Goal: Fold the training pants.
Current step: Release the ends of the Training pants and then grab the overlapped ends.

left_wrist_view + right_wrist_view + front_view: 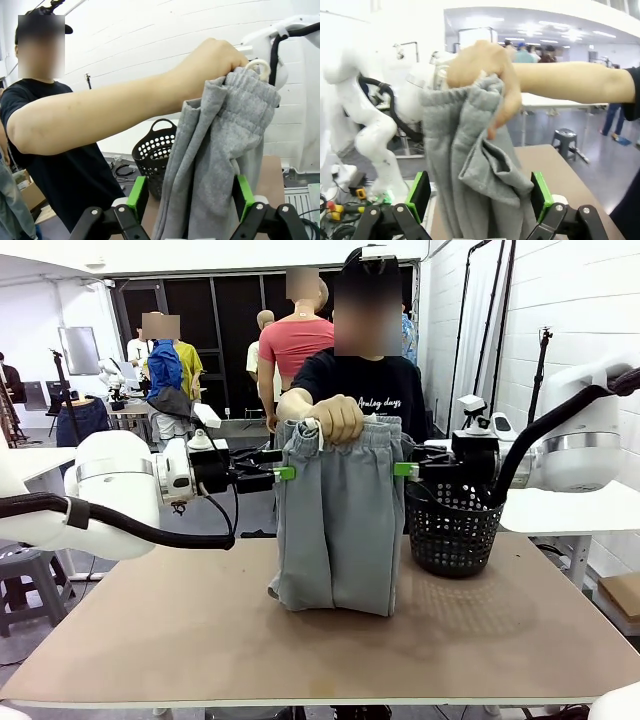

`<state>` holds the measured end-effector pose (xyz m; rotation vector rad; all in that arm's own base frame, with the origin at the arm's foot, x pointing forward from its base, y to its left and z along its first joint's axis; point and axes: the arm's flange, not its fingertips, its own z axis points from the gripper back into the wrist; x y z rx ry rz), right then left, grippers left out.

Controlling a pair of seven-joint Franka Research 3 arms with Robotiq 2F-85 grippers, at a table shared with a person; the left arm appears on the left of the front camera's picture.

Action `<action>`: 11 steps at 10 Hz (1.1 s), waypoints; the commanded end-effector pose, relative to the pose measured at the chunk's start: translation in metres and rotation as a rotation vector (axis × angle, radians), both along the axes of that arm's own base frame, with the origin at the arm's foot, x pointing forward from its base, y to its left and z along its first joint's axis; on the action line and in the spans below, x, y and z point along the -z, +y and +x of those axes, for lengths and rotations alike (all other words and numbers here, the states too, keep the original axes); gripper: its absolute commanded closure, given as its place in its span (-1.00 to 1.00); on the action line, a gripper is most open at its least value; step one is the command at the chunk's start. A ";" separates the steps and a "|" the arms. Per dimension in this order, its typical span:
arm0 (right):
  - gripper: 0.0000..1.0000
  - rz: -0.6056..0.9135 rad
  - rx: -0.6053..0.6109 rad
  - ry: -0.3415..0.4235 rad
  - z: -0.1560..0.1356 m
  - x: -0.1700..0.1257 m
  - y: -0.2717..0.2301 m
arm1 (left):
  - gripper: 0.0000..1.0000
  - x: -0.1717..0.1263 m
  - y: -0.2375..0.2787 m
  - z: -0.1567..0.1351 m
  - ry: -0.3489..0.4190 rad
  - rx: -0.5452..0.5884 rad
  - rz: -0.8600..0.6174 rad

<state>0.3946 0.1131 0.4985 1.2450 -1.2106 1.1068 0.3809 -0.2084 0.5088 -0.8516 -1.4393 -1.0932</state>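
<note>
The light grey training pants (pixel 340 515) hang upright over the table, folded lengthwise, their lower end resting on the tabletop. A person's hand (pixel 337 418) grips the gathered waistband at the top. My left gripper (pixel 283 473) stands open at the pants' left edge. My right gripper (pixel 404 470) stands open at their right edge. In the left wrist view the pants (pixel 212 165) hang between the green pads (pixel 137 191). In the right wrist view the grey cloth (pixel 480 175) likewise fills the gap between the open fingers (pixel 419 192), with the person's hand (pixel 482 70) above.
A black mesh basket (pixel 453 525) stands on the table right of the pants, just below my right arm. The brown tabletop (pixel 150 630) has free room at the front and left. The person stands at the far edge.
</note>
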 end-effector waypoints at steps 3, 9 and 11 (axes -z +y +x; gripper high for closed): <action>-1.00 -0.048 -0.052 0.007 0.005 0.005 -0.003 | -0.79 0.011 0.005 0.006 -0.025 0.029 -0.001; -1.00 -0.037 -0.168 0.010 -0.005 0.008 0.008 | -0.79 0.013 0.016 0.005 -0.024 -0.030 -0.021; -1.00 -0.043 -0.167 -0.003 -0.005 0.009 0.011 | -0.79 0.013 0.018 0.009 -0.022 -0.049 -0.019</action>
